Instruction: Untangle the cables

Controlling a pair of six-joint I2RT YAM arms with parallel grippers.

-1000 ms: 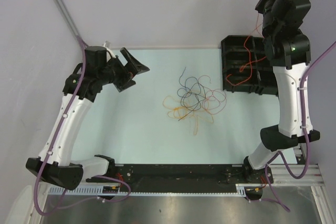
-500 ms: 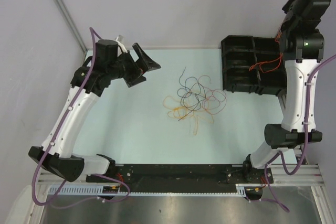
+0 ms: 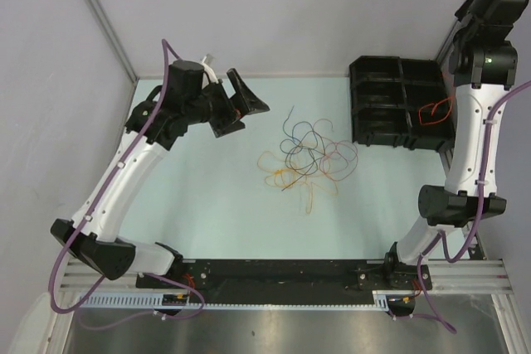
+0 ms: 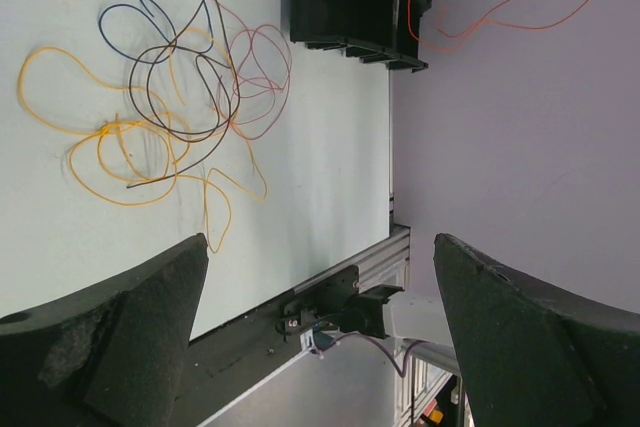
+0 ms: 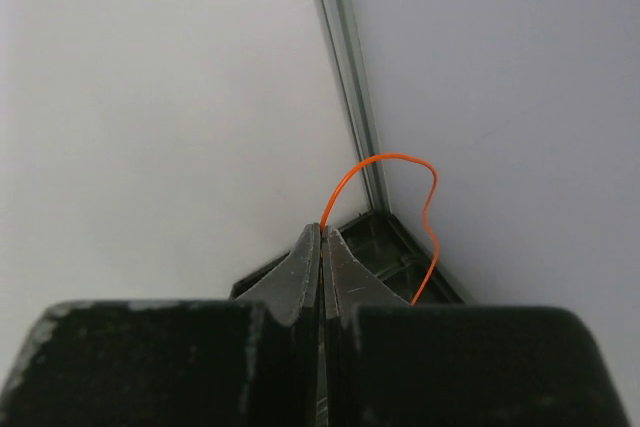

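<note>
The cables (image 3: 307, 155) lie in a loose tangle of orange, yellow, dark blue, purple and red wires mid-table; they also show in the left wrist view (image 4: 180, 97). My left gripper (image 3: 249, 115) hovers left of the tangle, open and empty (image 4: 320, 242). My right gripper (image 5: 323, 232) is raised high at the back right, shut on one end of a red-orange cable (image 5: 400, 159). That cable hangs down and loops (image 3: 436, 111) over the right side of the black tray (image 3: 377, 93).
The black compartment tray stands at the back right of the table, also in the left wrist view (image 4: 350, 7). Grey walls close the back and sides. The raised right arm (image 3: 473, 138) stands beside the tray. A metal rail (image 3: 282, 271) runs along the near edge.
My right gripper has moved the red-orange cable lower and to the right, so its loop now hangs over the tray's right side. My left gripper has moved right, towards the tangle.
</note>
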